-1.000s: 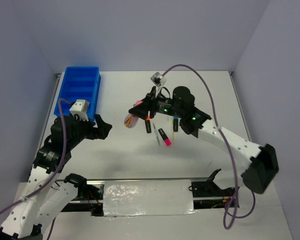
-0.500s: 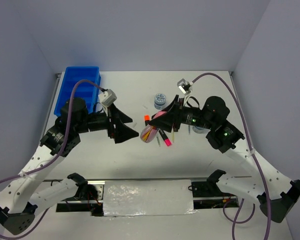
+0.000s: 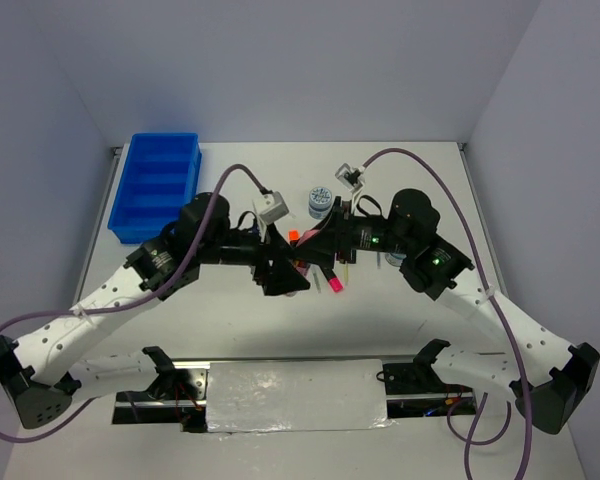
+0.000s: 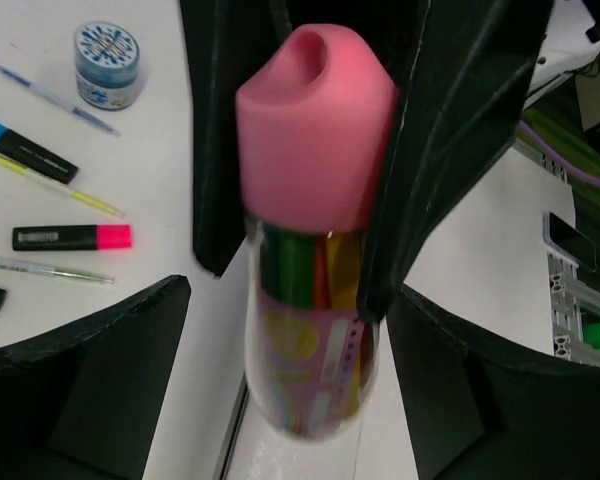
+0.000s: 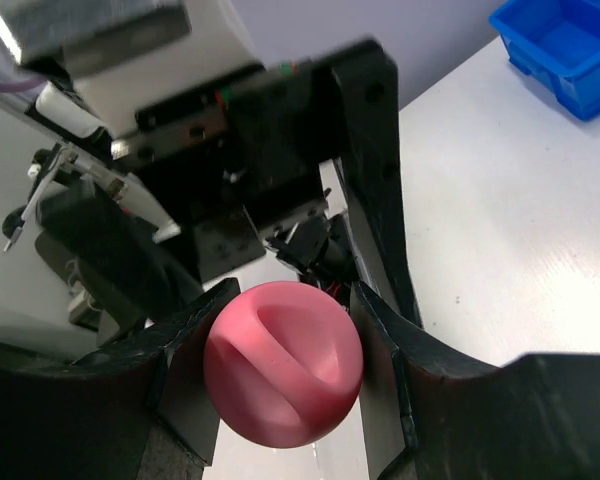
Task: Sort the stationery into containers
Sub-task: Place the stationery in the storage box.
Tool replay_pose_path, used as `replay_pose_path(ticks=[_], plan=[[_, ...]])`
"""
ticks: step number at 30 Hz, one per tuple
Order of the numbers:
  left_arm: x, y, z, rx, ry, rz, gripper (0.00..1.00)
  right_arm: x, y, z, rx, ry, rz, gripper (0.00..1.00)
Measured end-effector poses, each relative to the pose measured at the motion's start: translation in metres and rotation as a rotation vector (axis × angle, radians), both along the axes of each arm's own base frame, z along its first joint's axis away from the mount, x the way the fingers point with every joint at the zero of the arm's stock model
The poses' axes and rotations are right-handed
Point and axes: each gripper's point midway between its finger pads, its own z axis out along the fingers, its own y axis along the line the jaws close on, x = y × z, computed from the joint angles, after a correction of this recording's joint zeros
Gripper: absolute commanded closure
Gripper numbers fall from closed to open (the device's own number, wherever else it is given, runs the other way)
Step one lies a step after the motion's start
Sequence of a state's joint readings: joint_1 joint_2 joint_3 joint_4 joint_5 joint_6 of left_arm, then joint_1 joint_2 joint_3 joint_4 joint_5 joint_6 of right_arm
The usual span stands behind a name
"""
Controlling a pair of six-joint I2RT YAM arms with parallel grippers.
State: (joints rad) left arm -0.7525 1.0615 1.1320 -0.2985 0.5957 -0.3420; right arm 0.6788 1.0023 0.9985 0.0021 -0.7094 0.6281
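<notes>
The white bench (image 3: 540,200) carries a bright blue rectangular plastic tray (image 3: 158,186) with parallel compartments at its far left corner, well apart from the loose stationery. That probably explains why the two hands meet at mid-bench, for a pass toward the tray's side. The right hand (image 5: 290,310) is clamped on a clear plastic cylinder with a pink cap (image 4: 310,250), gripping at the cap end and presenting the lower end, with coloured pens showing inside. The left hand (image 3: 288,268) stands wide apart, its fingers (image 4: 90,380) flanking that lower end without touching it, so the pass looks not yet made. Unsorted on the bench lie a round blue-grey jar with a patterned top (image 4: 108,62), a short black marker with a pink cap (image 4: 70,237) and thin pens (image 4: 55,98)
</notes>
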Motion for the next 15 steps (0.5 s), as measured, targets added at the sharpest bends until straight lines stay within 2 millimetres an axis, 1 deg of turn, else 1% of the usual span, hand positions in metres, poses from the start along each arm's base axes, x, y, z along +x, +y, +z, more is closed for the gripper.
replay_pose_path(ticks=[3, 4, 6, 7, 8, 10, 11, 12, 13, 14, 15], plan=[[-0.009, -0.014, -0.008, 0.035, 0.014, -0.033, 0.17, -0.001, 0.001, -0.001, -0.005, -0.014, 0.005, 1.0], [-0.01, -0.017, -0.009, 0.043, 0.014, -0.035, 0.32, -0.001, 0.001, -0.002, -0.007, -0.019, 0.006, 1.0], [-0.012, -0.019, -0.011, 0.057, 0.002, -0.032, 0.55, -0.002, 0.001, -0.002, -0.007, -0.017, 0.011, 1.0], [-0.012, -0.019, -0.012, 0.065, -0.005, -0.028, 0.78, -0.001, 0.001, -0.002, -0.008, -0.03, 0.008, 1.0], [-0.011, -0.019, -0.012, 0.069, -0.009, -0.02, 0.87, 0.0, 0.001, -0.001, -0.008, -0.034, 0.007, 1.0], [-0.008, -0.019, -0.011, 0.079, -0.012, -0.006, 1.0, 0.001, 0.001, -0.001, -0.007, -0.045, 0.0, 0.99], [-0.008, -0.019, -0.011, 0.086, -0.011, 0.0, 1.0, 0.002, 0.001, -0.001, -0.008, -0.05, -0.006, 0.93], [-0.006, -0.019, -0.011, 0.093, -0.012, 0.008, 1.0, 0.003, 0.001, 0.0, -0.007, -0.055, -0.011, 0.8], [-0.004, -0.019, -0.012, 0.104, -0.012, 0.019, 1.0, 0.004, 0.001, 0.0, -0.006, -0.059, -0.016, 0.46], [-0.003, -0.019, -0.011, 0.107, -0.015, 0.023, 1.0, 0.005, 0.001, 0.0, -0.006, -0.063, -0.021, 0.38], [-0.001, -0.019, -0.011, 0.115, -0.024, 0.033, 1.0, 0.008, 0.0, 0.0, -0.007, -0.064, -0.036, 0.27]])
